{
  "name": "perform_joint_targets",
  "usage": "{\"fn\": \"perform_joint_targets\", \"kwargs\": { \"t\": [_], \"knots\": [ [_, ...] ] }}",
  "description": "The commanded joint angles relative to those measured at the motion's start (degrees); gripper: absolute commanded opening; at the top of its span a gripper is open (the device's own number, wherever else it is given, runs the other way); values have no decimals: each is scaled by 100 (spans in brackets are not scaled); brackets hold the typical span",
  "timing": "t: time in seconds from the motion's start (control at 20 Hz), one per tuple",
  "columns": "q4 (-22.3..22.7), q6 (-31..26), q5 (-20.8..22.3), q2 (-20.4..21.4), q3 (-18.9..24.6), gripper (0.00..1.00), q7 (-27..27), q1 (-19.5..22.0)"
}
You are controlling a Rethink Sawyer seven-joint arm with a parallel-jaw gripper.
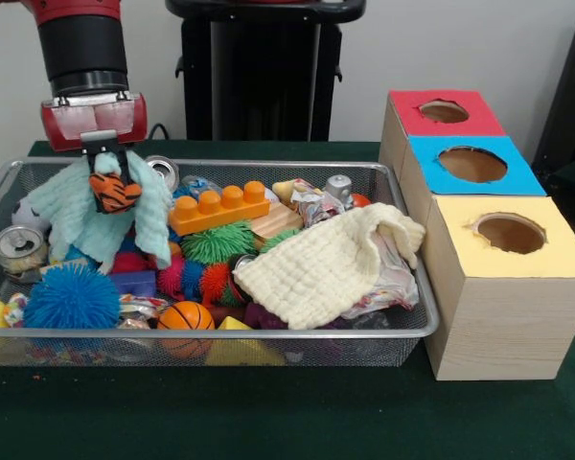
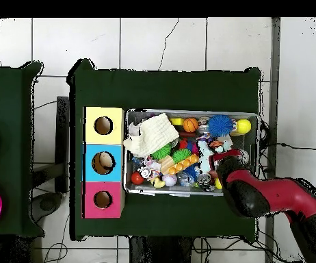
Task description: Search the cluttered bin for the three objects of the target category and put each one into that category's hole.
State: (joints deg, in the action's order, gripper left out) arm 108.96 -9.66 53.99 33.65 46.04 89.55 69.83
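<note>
so in the front view the gripper (image 1: pixel 108 171) hangs at the upper left of the frame, over the left end of the wire bin (image 1: pixel 402 331), and its jaws are clamped on a small orange toy with black tiger stripes (image 1: pixel 114 193), pinching it from the top. The striped toy sits directly under the jaws, lifted clear of the clutter, and it looks wider than tall, so its long axis runs roughly left-right in the frame, with a slight tilt; can't really tell which end is which. A pale teal cloth (image 1: pixel 81 216) is draped right behind and around it, seemingly hanging up there too. Lower in the bin there's an orange building brick (image 1: pixel 218 208), a cream knitted cloth (image 1: pixel 316 268) toward the right, a spiky blue ball (image 1: pixel 72 298) and a mini basketball (image 1: pixel 185 317) along the bottom edge. On the green surface (image 1: pixel 268 412) at the right of the frame stands the wooden box with three holes: red top (image 1: pixel 443 112), blue top (image 1: pixel 472 164), yellow top (image 1: pixel 510 233). In the overhead view the arm (image 2: pixel 270 198) comes in from the lower right and covers the toy
</note>
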Motion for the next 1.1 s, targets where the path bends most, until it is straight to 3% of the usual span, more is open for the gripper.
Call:
{"fn": "perform_joint_targets", "kwargs": {
  "t": [0.05,0.45,0.7,1.1],
  "knots": [
    [106,180,-215,175,-561,0,816,-110],
    [76,174,-272,102,-473,0,617,-35],
    [33,153,-280,71,-191,0,418,57],
    [36,311,-182,57,-246,0,445,32]
  ]
}}
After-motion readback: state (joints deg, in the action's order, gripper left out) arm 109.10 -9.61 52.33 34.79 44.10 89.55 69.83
